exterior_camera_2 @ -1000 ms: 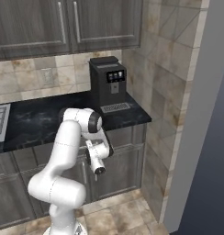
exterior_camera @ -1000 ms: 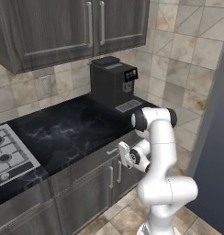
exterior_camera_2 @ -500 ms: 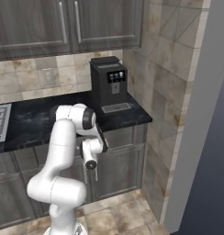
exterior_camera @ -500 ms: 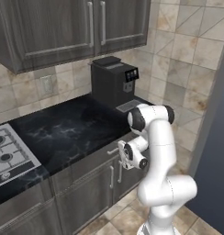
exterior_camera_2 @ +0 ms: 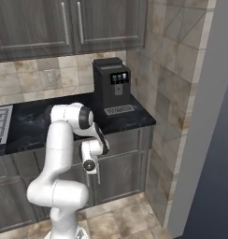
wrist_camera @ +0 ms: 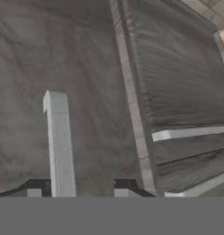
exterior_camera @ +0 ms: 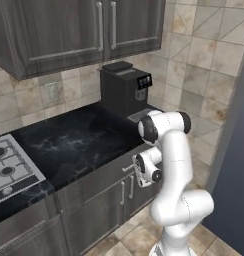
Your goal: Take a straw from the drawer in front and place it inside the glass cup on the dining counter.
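Two small dark finger tips [wrist_camera: 125, 186] of the tool [wrist_camera: 81, 189] are seen parted wide, with nothing held. The small silver bar handle [wrist_camera: 58, 142] of the wide drawer with the dark grey wood-grain front [wrist_camera: 91, 69] stands between them. The bar lies close against one tip and well clear of the other. The drawer is shut, directly ahead of the tool and just under the edge of the black marble worktop [exterior_camera: 69, 145]. The thin orange-brown straw is judged to lie inside it.

An off-centre closure is the chief risk: the near tip may touch first and push the bar sideways, so that only a corner is caught. It cannot be told for certain from the close view how deep the bar sits between the tips. With a shallow hold, the bar may slip out once a pull is begun, and the drawer would be left shut. A pull not square to the front may jam the drawer in its runners. Two further silver bar handles [wrist_camera: 189, 133] on the cabinet doors lie off to one side; a sideways drift could bring a tip against them.
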### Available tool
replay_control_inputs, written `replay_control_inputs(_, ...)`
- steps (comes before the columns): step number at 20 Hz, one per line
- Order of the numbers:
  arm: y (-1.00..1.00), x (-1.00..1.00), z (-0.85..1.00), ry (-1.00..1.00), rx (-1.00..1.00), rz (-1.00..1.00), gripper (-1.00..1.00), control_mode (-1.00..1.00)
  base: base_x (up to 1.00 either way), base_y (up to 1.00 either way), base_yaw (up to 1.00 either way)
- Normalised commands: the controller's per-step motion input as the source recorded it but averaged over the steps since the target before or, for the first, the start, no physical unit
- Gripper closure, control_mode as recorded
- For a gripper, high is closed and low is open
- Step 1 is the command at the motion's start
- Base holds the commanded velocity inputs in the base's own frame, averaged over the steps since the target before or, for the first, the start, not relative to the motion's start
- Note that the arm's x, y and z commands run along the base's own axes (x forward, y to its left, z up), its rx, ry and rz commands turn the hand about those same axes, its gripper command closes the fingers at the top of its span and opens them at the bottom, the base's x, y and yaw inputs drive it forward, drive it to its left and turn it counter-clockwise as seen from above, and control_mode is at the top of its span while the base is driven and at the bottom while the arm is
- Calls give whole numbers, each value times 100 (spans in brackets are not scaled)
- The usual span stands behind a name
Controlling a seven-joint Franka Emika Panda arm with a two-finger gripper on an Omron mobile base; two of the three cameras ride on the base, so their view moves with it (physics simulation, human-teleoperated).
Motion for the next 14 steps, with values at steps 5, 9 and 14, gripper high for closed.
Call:
replay_control_inputs(5,-100,-99,-60,8,0,-11,100,-100,0,0,0)
replay_control_inputs(9,-100,-100,-53,7,0,-12,100,-100,0,0,0)
replay_control_inputs(14,-100,-100,-46,9,0,-14,100,-100,0,0,0)
